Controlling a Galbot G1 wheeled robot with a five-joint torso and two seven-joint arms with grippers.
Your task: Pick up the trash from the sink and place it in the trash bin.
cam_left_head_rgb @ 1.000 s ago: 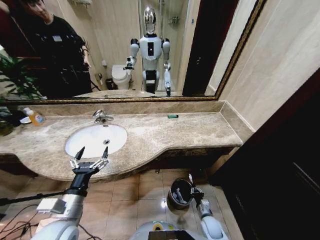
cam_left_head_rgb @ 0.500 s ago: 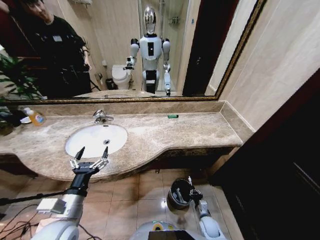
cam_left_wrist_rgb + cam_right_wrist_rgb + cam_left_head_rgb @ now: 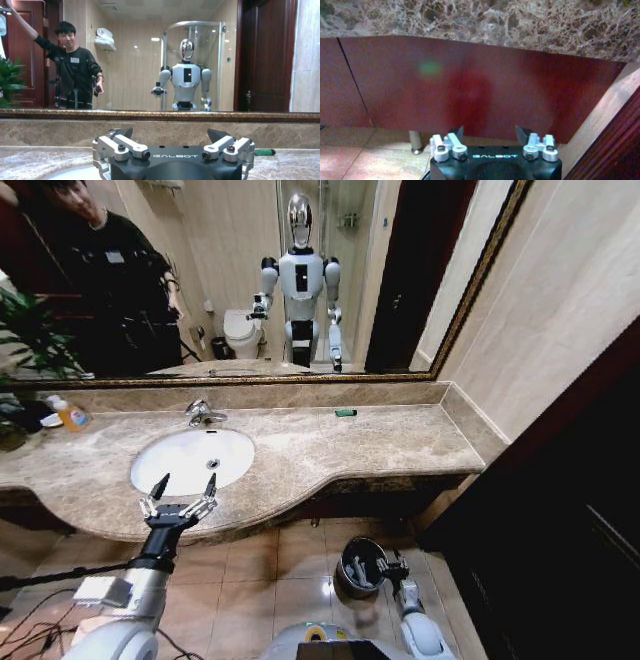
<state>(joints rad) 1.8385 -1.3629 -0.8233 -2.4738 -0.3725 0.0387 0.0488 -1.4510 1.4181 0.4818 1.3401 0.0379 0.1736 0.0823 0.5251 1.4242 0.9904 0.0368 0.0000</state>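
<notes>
The left gripper (image 3: 181,488) hangs with its fingers spread wide and empty, just over the counter's (image 3: 330,448) curved front edge, at the near rim of the sink (image 3: 190,459). The basin is a smooth white oval, bare inside as far as I can see, with a chrome faucet (image 3: 203,414) behind it. The veined beige marble runs wide and free to the right, save a small green piece (image 3: 345,412) by the mirror. Down on the tiled floor stands the bin (image 3: 361,566), round, dark, shiny-rimmed, with pale bits of trash (image 3: 358,572) inside. The right gripper (image 3: 389,564) sits just beside its rim, fingers parted and holding nothing, facing the dark red cabinet (image 3: 470,90) under the counter.
</notes>
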